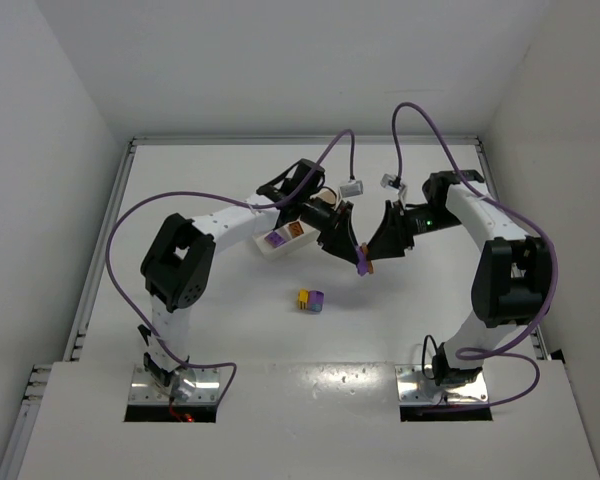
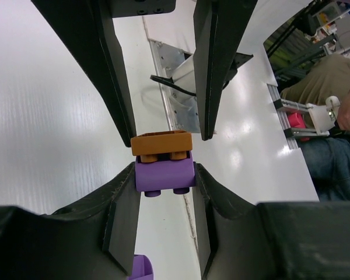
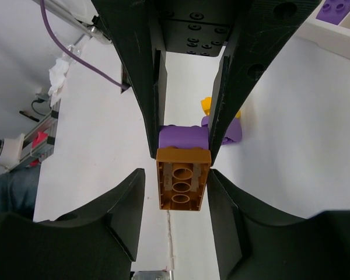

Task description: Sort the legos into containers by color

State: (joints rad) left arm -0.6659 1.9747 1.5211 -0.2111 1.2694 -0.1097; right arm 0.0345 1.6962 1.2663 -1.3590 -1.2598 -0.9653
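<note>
**Item:** orange brick (image 2: pixel 161 142) joined to purple brick (image 2: pixel 163 175). They were held in the air over the surface (image 1: pixel 230 330), to the right of the tray (image 1: pixel 268 250) and of the loose yellow-purple pair (image 1: pixel 311 300).

**Hold:** Your left tool (image 2: pixel 164 172) was clamped on the purple brick. Your right tool (image 3: pixel 178 175) had its jaws either side of the orange brick. They were not yet pressing on it.

**Step, as judged:** Pulling the two bricks apart. To do it well, you needed a sure bite on the orange brick first. Then you had to tilt it off at one end rather than tug straight, with the left tool kept steady.

**Heading:** The pair lay in line from tool to tool, purple end toward the left tool and orange end toward the right. The orange brick's long axis ran across that line, and its hollow underside faced the right wrist camera.
</note>
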